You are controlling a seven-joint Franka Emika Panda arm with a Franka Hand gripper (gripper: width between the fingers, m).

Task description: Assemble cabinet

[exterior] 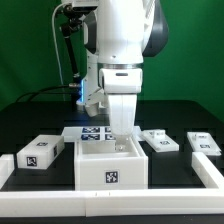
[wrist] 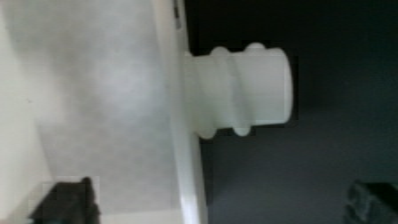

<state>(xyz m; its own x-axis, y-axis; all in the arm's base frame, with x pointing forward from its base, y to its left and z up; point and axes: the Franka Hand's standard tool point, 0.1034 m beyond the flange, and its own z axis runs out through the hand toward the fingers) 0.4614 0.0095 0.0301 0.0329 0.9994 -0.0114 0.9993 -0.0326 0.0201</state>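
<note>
The cabinet (exterior: 110,165) is a white open-topped box with a coded tag on its front, standing at the table's front middle. My gripper (exterior: 122,141) hangs straight down at the box's far edge. In the wrist view the cabinet's white surface (wrist: 89,100) fills one side, and a white ribbed knob (wrist: 249,88) sticks out from its edge over the dark table. My gripper (wrist: 221,203) is open and holds nothing. One dark fingertip (wrist: 68,202) lies over the white surface and the other shows faintly over the table, so the two straddle the cabinet's edge.
The marker board (exterior: 92,133) lies just behind the cabinet. White tagged blocks lie on the black table: one at the exterior view's left (exterior: 40,152), two at its right (exterior: 157,142) (exterior: 205,143). A white low frame (exterior: 205,172) borders the front and right.
</note>
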